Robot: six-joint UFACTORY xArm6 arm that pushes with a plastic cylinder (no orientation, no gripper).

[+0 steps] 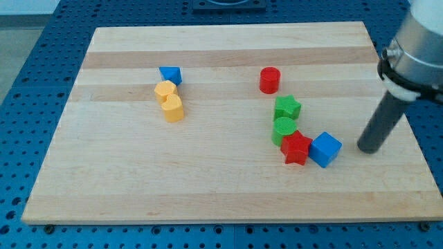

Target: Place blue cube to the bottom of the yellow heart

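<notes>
The blue cube (325,149) sits toward the view's lower right, touching the red star (296,148) on its left; a green cylinder (284,129) and green star (287,107) stack above. My tip (368,148), a bare rod with nothing to open or close, stands just right of the cube; the yellow heart (172,108) lies far left

blue cube (325,149) | right of red star (296,149) (touching) | my tip (368,149) right, apart

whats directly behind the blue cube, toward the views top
Bare wooden board lies directly behind the blue cube. The red star touches its left; my tip stands apart, right. Nothing looks covered.
</notes>
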